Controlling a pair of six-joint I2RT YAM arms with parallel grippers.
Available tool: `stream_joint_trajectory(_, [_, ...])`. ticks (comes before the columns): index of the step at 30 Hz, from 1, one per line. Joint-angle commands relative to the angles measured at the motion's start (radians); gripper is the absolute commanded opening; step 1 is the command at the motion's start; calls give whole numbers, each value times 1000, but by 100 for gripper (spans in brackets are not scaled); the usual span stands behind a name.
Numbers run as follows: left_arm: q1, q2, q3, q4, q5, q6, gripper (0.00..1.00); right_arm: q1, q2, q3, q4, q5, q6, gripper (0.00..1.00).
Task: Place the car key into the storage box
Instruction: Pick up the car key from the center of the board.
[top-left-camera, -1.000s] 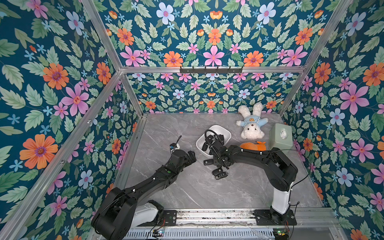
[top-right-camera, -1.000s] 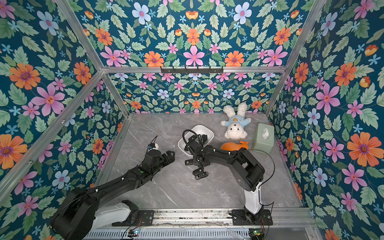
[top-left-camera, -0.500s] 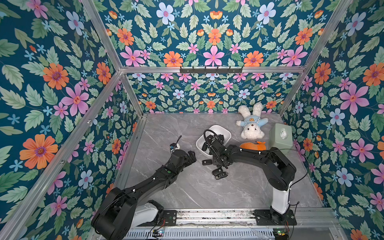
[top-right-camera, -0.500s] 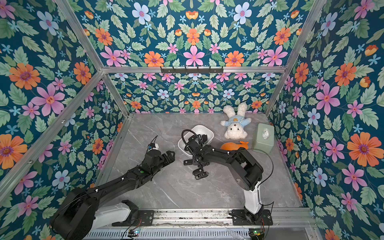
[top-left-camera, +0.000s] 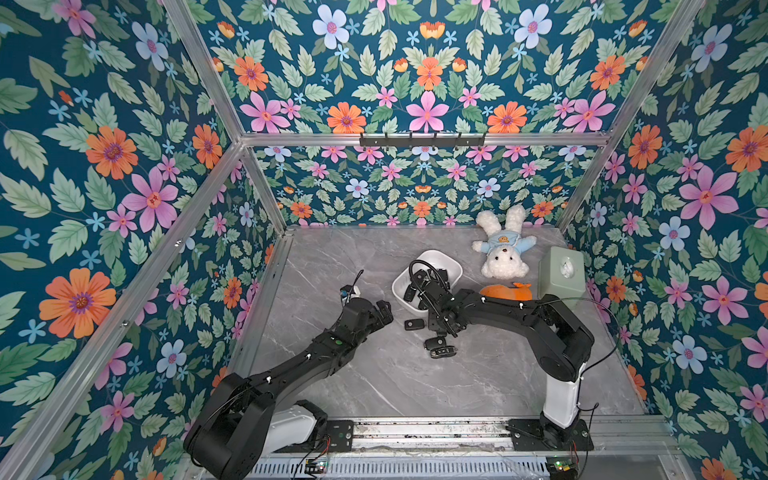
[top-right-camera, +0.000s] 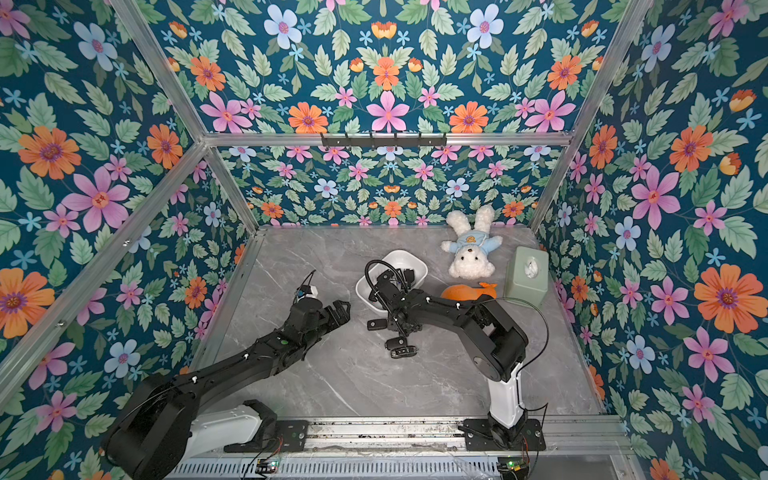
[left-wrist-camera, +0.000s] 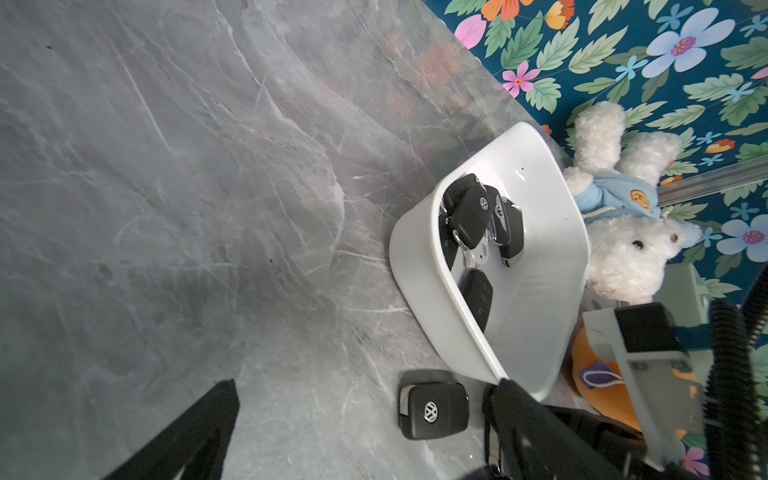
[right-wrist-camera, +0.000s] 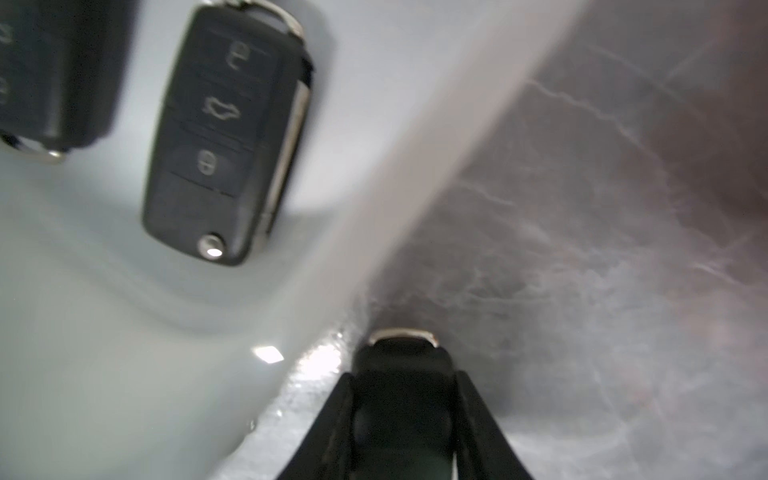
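Car key (right-wrist-camera: 399, 353): black body clamped between the right gripper's (right-wrist-camera: 402, 380) jaws, chrome end forward. It sits just outside the storage box (right-wrist-camera: 374, 208) wall, over the table (right-wrist-camera: 602, 249). Judged light, rigid and smooth-shelled, so slip is possible. A pinch across mid-body is judged safest. Other keys (left-wrist-camera: 478, 220) are seen inside the box. Left gripper (top-left-camera: 384, 311): spread wide, empty, nearby.

top views look down; close wrist views share storage box (left-wrist-camera: 417, 268)

Plush rabbit (top-left-camera: 503, 254), orange plush (top-left-camera: 505, 292), green tissue box (top-left-camera: 555, 279) lie close together.
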Motion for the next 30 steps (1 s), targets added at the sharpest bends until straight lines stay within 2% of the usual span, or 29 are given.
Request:
stream_joint_trajectory(1, [2,5,13,14,4,-4,100,0,-29,-9,-5,29,14,33])
stream_joint_trajectory(10, [8,39,48,25,23,10,100,-29,-143,-62,43,90,61,31])
stream_joint_trajectory(18, [13,106,73,60,61,16,100,-99,-240,-118,71,98,67,31])
stream_joint_trajectory(24, [19,153,85,90,96,21,100,-148,-240,-74,65,124,24,31])
stream_joint_trajectory(30, [32,166,82,92,115,37,100,-167,-199,40,62,150,-47,31])
